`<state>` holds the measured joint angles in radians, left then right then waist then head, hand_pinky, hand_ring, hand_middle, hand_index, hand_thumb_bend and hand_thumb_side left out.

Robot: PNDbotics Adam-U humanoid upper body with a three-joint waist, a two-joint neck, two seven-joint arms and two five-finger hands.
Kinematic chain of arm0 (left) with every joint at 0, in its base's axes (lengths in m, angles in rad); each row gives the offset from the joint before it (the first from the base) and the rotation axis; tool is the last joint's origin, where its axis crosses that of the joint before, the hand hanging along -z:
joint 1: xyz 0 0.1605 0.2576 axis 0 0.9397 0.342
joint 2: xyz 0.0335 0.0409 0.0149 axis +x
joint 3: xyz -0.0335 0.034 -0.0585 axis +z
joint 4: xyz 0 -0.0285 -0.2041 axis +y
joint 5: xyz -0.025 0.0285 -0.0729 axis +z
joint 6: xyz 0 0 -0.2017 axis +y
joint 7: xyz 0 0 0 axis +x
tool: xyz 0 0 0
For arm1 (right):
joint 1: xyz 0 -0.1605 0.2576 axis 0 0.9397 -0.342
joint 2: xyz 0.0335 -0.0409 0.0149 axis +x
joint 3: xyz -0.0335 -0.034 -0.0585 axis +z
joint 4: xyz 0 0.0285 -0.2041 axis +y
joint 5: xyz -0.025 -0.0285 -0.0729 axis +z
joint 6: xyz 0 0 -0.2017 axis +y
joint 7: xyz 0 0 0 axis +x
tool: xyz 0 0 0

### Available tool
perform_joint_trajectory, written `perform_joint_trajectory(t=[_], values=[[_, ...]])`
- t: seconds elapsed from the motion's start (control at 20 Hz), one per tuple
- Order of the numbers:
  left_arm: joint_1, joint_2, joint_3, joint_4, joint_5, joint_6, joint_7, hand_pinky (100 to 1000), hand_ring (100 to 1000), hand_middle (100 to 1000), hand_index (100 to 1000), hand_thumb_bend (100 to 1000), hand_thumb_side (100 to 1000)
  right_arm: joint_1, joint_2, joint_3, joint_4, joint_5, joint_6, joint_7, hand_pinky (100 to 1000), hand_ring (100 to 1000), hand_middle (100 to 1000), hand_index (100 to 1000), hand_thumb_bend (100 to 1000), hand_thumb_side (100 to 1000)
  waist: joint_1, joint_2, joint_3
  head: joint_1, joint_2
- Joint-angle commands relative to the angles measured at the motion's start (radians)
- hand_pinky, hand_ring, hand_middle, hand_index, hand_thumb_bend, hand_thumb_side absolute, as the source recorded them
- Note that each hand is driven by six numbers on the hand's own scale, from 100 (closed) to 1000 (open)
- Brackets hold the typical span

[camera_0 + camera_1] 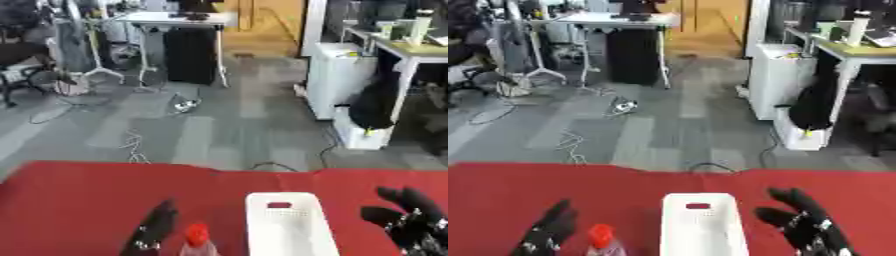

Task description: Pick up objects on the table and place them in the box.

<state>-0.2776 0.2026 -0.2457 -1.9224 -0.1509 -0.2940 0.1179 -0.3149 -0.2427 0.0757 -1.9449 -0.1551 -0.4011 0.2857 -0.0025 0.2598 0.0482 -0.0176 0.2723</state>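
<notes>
A white box (289, 225) stands on the red table (79, 200) near the bottom middle, its open top showing a small dark slot at the far end. A bottle with a red cap (197, 235) stands at the bottom edge, left of the box; only its cap and shoulders show. My left hand (156, 227) is just left of the bottle with fingers straight, pointing up, not holding it. My right hand (802, 222) is right of the box, fingers spread and relaxed, holding nothing.
The table's far edge (219, 170) runs across the middle of the view. Beyond it lie grey floor, cables, desks and a white cabinet (337, 80), all off the table.
</notes>
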Motion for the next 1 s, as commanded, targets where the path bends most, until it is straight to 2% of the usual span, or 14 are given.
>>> perform_joint_trajectory(t=[0.05, 0.1, 0.2, 0.65, 0.75, 0.85, 1.0], values=[[-0.003, 0.009, 0.002, -0.015, 0.0, 0.0, -0.001, 969, 1000, 1000, 935, 524, 636, -0.004, -0.013, -0.004, -0.011, 0.003, -0.002, -0.003, 870, 828, 920, 1000, 307, 828, 0.0, -0.021, 0.001, 0.002, -0.009], [-0.003, 0.009, 0.002, -0.015, 0.0, 0.0, -0.001, 969, 1000, 1000, 935, 522, 633, -0.004, -0.013, -0.004, -0.011, 0.004, -0.002, -0.003, 870, 828, 920, 1000, 310, 826, 0.0, -0.021, 0.001, 0.006, -0.03], [-0.004, 0.01, 0.002, -0.015, 0.0, 0.0, -0.002, 969, 1000, 1000, 935, 525, 635, -0.004, -0.013, -0.004, -0.011, 0.004, -0.002, -0.003, 870, 828, 920, 1000, 308, 829, 0.0, -0.021, 0.002, 0.01, -0.041], [-0.003, 0.01, 0.001, -0.014, 0.0, 0.001, -0.007, 972, 1000, 1000, 942, 526, 642, -0.004, -0.012, -0.005, -0.01, 0.004, -0.002, -0.004, 870, 828, 920, 1000, 316, 832, 0.0, -0.023, 0.003, 0.021, -0.013], [-0.002, 0.01, 0.001, -0.011, -0.004, 0.005, -0.012, 973, 1000, 1000, 942, 528, 649, -0.003, -0.013, -0.005, -0.009, 0.005, -0.002, -0.005, 870, 828, 920, 1000, 319, 834, 0.0, -0.025, 0.003, 0.026, 0.004], [-0.003, 0.01, 0.003, -0.007, -0.012, 0.014, -0.016, 973, 1000, 1000, 936, 531, 658, -0.003, -0.013, -0.006, -0.007, 0.006, -0.003, -0.007, 870, 828, 920, 1000, 320, 835, -0.001, -0.027, 0.002, 0.031, 0.038], [-0.006, 0.013, 0.004, 0.002, -0.031, 0.041, -0.024, 974, 1000, 1000, 930, 534, 671, -0.001, -0.013, -0.007, -0.004, 0.008, -0.004, -0.007, 870, 828, 920, 1000, 323, 836, -0.001, -0.03, 0.003, 0.029, 0.115]])
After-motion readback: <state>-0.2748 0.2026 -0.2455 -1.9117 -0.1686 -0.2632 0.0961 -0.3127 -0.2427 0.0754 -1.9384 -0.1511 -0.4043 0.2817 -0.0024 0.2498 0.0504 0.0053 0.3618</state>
